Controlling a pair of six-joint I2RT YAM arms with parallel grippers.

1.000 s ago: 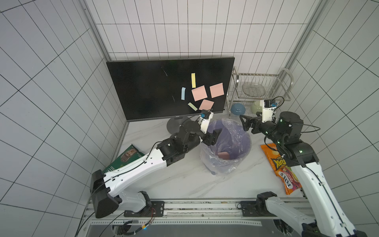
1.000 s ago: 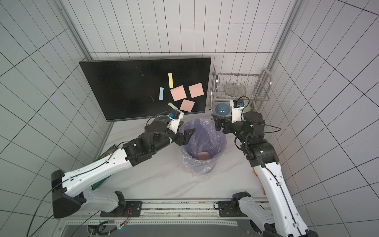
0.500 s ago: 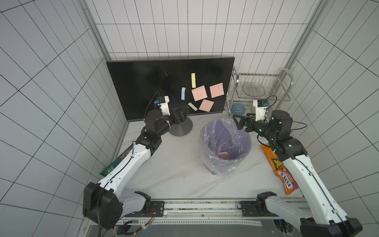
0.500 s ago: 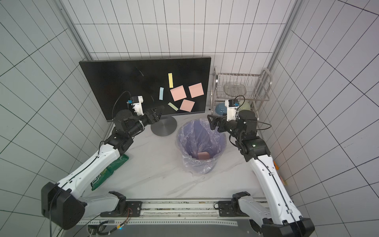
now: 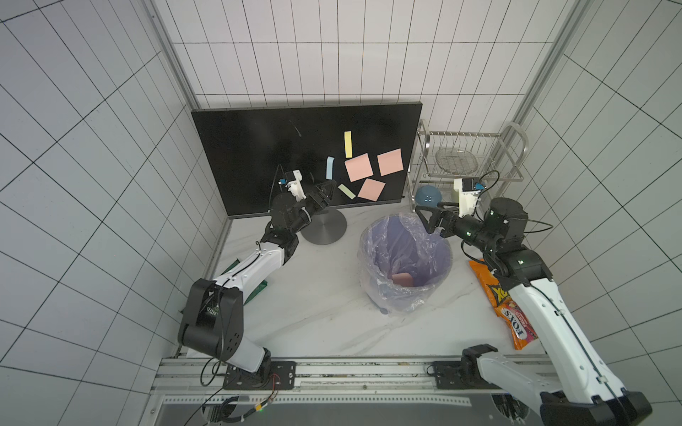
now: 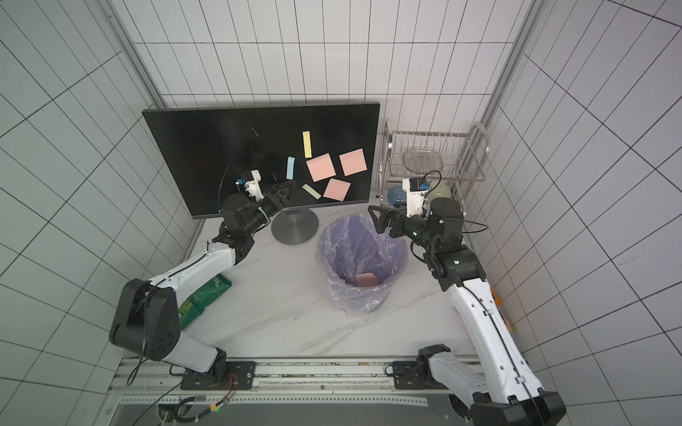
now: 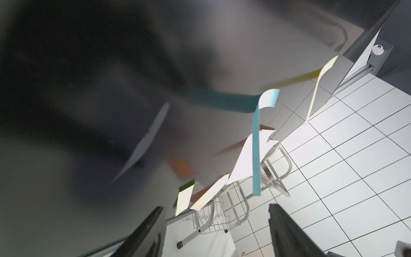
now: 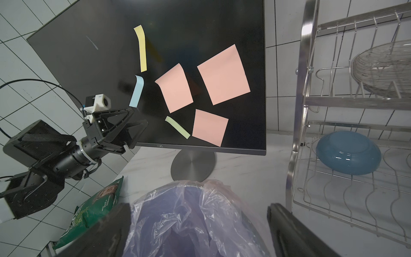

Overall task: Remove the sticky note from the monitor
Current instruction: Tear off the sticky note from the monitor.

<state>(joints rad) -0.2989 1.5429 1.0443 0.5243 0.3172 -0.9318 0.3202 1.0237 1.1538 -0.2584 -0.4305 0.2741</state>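
The black monitor [image 5: 258, 158] [image 6: 221, 155] stands at the back and carries several sticky notes: three pink squares [image 5: 358, 167], a yellow strip [image 5: 347, 144], a blue strip [image 5: 329, 168] [image 8: 136, 94] and a green strip [image 5: 346, 191]. My left gripper [image 5: 329, 193] [image 6: 289, 191] [image 8: 140, 115] hovers close to the screen, just below the blue strip and left of the green one. It is open and holds nothing. In the left wrist view the blue strip [image 7: 256, 144] hangs beyond the open gripper [image 7: 216, 213]. My right gripper [image 5: 424, 219] [image 8: 198, 211] is open above the bin's far rim.
A plastic-lined bin [image 5: 363, 254] stands mid-table with a pink note [image 5: 402, 279] lying inside. The monitor's round base [image 5: 324, 225] sits left of it. A wire dish rack [image 5: 468, 158] with a blue bowl [image 5: 427, 195] fills the back right. Snack bags [image 5: 505, 306] [image 6: 206, 295] lie at both sides.
My left arm has swung from over the bin back to the left and up to the screen, its jaws narrowing a little. The right gripper has crept slightly left.
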